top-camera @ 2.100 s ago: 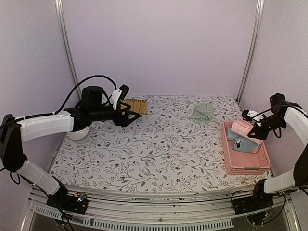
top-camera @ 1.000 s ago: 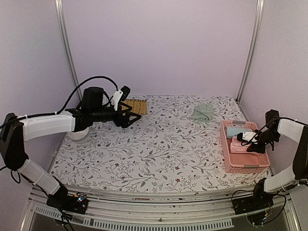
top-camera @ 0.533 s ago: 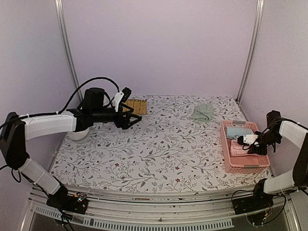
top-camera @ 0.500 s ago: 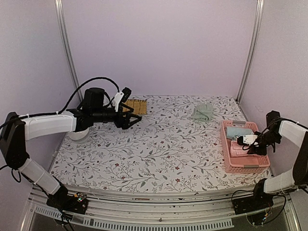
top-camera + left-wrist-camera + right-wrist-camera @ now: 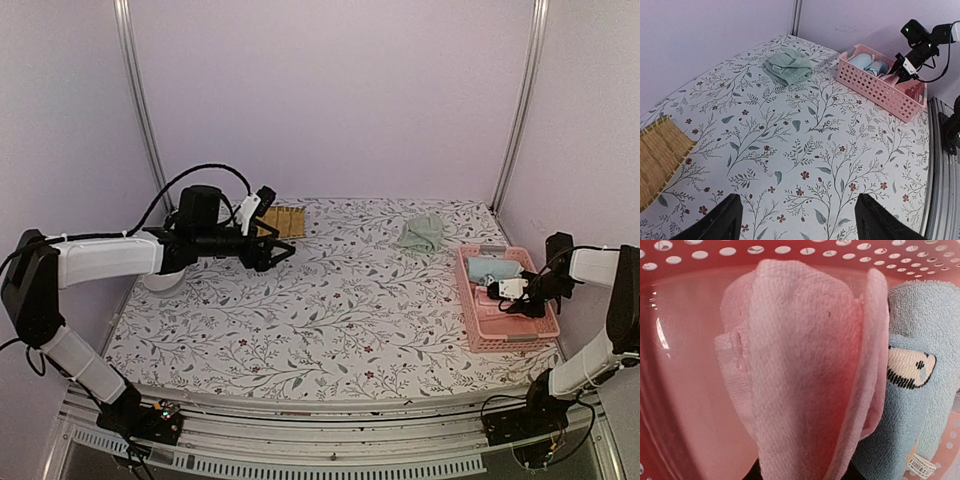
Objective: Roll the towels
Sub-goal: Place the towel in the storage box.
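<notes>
Right end effector (image 5: 500, 295), pinching the bundled pink towel (image 5: 805, 370), had descended into the basket (image 5: 520, 340) beside the blue towel (image 5: 490, 270). The green towel (image 5: 422, 234), crumpled on the tabletop (image 5: 330, 310), apparently remained to be rolled. Left end effector (image 5: 797, 225) hovered spread.

Table (image 5: 330, 320), contents by position:
- Woven mat (image 5: 280, 220): 11 o'clock, at the back edge.
- Single towel (image 5: 422, 234): 1 o'clock, well apart from the mat.
- Basket (image 5: 520, 335): 3 o'clock, along the right edge.
- In the basket: far towel (image 5: 490, 269) at its 12 o'clock end; near towel (image 5: 805, 365) toward 6 o'clock, touching it.
</notes>
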`<state>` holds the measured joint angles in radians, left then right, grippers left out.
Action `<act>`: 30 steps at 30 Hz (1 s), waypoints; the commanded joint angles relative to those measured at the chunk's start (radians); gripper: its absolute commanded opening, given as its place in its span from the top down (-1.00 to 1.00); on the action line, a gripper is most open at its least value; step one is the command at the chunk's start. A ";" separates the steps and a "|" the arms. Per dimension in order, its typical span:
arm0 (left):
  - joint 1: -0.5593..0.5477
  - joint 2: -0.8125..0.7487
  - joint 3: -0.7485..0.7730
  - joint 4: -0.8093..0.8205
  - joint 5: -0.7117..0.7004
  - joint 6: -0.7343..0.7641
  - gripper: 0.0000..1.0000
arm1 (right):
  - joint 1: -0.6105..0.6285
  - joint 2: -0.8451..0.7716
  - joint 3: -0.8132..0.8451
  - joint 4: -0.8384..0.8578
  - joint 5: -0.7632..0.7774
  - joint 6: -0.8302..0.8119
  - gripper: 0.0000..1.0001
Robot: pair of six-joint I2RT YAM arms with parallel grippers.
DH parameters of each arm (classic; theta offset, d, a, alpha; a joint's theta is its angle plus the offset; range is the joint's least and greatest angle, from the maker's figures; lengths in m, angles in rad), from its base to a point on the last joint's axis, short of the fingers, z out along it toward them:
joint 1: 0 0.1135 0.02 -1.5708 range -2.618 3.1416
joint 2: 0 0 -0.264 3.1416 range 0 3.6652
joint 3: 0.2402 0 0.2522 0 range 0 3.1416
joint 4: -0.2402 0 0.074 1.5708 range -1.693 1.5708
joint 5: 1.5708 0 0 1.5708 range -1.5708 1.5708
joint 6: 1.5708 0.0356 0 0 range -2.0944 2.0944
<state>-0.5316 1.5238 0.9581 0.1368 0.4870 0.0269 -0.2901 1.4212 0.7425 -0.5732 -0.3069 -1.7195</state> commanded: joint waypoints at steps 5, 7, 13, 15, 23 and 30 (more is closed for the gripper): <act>0.013 0.030 -0.005 -0.003 0.004 0.016 -0.59 | -0.003 0.097 0.024 0.235 -0.021 -0.037 0.79; 0.013 0.030 -0.005 -0.003 0.005 0.017 -0.59 | -0.003 0.107 0.020 0.271 -0.011 -0.035 0.69; 0.013 0.030 -0.001 -0.005 0.011 0.017 -0.59 | -0.002 0.126 0.022 0.299 0.032 -0.014 0.23; 0.014 0.029 0.001 -0.006 0.015 0.016 -0.59 | -0.002 0.108 0.016 0.287 0.039 -0.007 0.08; 0.012 0.025 0.008 -0.006 0.039 0.007 -0.59 | -0.002 0.024 0.009 0.200 0.034 0.015 -0.15; 0.013 0.027 0.010 -0.006 0.051 0.000 -0.59 | -0.003 -0.001 0.010 0.203 0.048 0.043 -0.17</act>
<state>-0.5297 1.5459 0.9581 0.1356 0.5175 0.0326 -0.2901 1.4460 0.7467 -0.3561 -0.2714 -1.7050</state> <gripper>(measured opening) 0.794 0.579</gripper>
